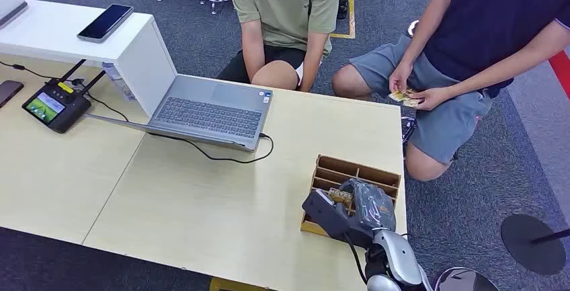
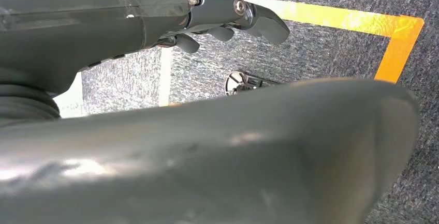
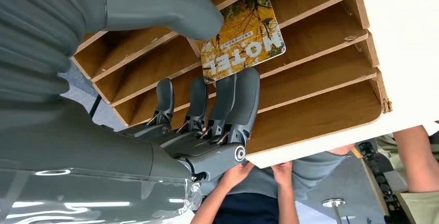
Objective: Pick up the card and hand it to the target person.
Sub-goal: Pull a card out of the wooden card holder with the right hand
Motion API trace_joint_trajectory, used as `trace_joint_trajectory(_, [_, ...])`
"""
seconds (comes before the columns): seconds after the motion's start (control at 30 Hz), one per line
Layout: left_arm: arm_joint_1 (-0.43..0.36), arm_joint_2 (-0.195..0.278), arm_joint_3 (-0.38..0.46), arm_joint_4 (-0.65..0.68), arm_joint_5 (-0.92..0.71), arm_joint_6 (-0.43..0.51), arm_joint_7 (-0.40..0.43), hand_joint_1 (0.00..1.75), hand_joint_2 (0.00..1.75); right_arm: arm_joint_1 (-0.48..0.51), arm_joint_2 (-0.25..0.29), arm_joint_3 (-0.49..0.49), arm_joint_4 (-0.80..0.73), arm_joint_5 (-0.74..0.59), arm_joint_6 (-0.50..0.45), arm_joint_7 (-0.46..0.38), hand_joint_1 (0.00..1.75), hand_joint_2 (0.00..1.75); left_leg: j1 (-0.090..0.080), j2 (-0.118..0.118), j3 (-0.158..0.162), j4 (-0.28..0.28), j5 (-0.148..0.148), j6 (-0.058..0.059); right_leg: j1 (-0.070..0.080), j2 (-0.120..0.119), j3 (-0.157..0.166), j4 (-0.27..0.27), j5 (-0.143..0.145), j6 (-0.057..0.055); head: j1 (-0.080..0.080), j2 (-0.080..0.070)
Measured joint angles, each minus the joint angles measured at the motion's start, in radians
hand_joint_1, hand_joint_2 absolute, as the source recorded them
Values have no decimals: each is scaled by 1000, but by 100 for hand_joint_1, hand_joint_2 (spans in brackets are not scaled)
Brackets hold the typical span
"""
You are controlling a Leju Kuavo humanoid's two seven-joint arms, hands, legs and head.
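Note:
A yellow card (image 3: 243,32) printed "HOTEL" stands in a slot of the wooden card rack (image 3: 321,53). My right hand (image 3: 207,79) reaches into the rack. Its thumb (image 3: 171,6) lies on one side of the card's near end and its fingers (image 3: 233,100) on the other, still apart, and the card sits in its slot. From the head view the right hand (image 1: 356,207) covers the rack (image 1: 363,173) near the table's front right corner. My left hand (image 2: 228,19) hangs over the carpet, holding nothing. A person in a dark shirt (image 1: 497,29) sits beyond the table's right end.
That person holds several cards (image 1: 405,97) in both hands. Another person in a green shirt (image 1: 289,2) sits at the far side. An open laptop (image 1: 201,113) with its cable, a controller (image 1: 54,108) and a white shelf (image 1: 60,35) carrying a phone (image 1: 105,22) occupy the table's left.

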Motion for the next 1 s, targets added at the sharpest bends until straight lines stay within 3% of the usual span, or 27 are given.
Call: trace_joint_trajectory(1.0, [0, 0, 0, 0, -12, 0, 0, 0, 0, 0, 0, 0, 2, 0, 0, 0, 91, 175, 0, 0, 0, 0, 0, 0, 0, 0, 0, 0, 0, 0, 0, 0])
